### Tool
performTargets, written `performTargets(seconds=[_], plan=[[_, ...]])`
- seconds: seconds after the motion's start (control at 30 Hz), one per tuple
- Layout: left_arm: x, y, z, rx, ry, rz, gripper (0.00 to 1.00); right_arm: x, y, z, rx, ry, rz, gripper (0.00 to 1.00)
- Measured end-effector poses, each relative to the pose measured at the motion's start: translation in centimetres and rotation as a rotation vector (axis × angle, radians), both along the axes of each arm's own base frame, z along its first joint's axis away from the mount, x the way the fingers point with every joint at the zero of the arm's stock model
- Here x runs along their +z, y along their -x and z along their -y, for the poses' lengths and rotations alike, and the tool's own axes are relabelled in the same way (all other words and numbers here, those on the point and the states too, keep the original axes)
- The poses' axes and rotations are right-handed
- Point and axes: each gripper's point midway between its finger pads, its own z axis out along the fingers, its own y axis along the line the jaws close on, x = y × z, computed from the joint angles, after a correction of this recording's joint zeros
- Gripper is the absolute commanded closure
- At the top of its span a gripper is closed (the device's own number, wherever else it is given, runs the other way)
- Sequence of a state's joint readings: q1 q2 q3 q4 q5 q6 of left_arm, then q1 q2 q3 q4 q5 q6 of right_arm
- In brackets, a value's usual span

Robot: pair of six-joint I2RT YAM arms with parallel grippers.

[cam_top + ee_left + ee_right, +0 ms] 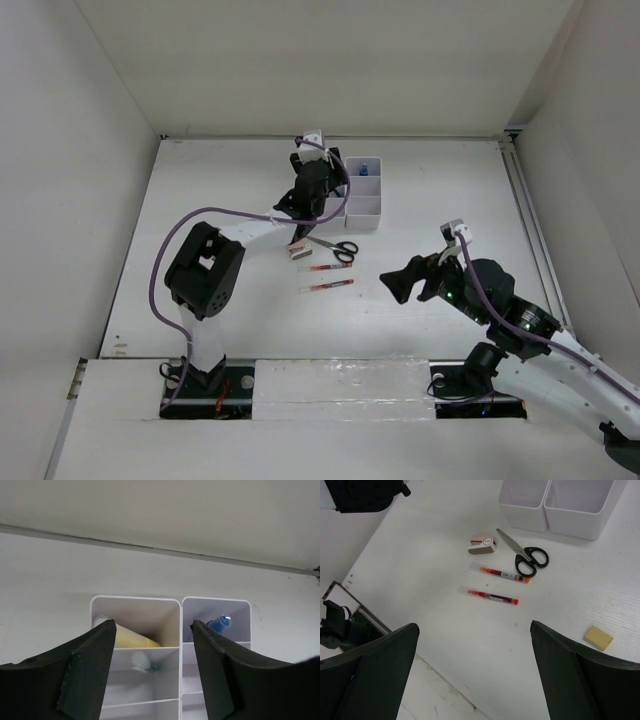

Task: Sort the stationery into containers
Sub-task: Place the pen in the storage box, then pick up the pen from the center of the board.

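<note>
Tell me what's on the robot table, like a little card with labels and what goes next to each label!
Left gripper: open, over the containers
Right gripper: open, holding nothing
In compartments: yellow bar, blue-capped bottle
Loose on table: scissors, red pen, another red pen, small pink item, yellow eraser

Lab robot cell: white enclosure walls (70, 150), white table (230, 190).
</note>
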State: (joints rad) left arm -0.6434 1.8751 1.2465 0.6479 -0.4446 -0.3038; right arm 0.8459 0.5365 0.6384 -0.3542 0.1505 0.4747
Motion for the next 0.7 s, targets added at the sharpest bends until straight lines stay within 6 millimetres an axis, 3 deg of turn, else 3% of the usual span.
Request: performTargets(seconds=[0.13, 0.17, 0.27, 0.47, 0.6, 0.7], plan=[[1.2, 1.1, -0.4, -0.015, 0.012, 0.0, 0.19, -0.8, -0.1, -1.4, 0.058, 0.031, -0.005, 0.0], [2.1, 1.4, -0.6, -0.017, 0.02, 0.006, 0.0, -1.1, -0.2, -1.9, 0.081, 0.043, -0.009, 0.0], [6.4, 3.0, -1.8, -0.009, 0.074, 0.037, 0.0, -3.2, -0.9, -3.9, 0.146, 0.108, -0.044, 0.0], [16.0, 7.7, -5.9, 0.034, 0.199, 0.059, 0.0, -10.4, -2.2, -7.9, 0.297, 0.321, -0.203, 0.0], [17.8, 12.2, -9.1, 0.037, 0.267, 0.045, 0.0, -12.1, -3.3, -10.2, 0.382, 0.396, -0.218, 0.0], [16.0, 15.4, -11.1, 0.032, 0.277, 0.008, 0.0, -12.3, -4.7, -12.1, 0.444, 0.438, -0.185, 0.01]])
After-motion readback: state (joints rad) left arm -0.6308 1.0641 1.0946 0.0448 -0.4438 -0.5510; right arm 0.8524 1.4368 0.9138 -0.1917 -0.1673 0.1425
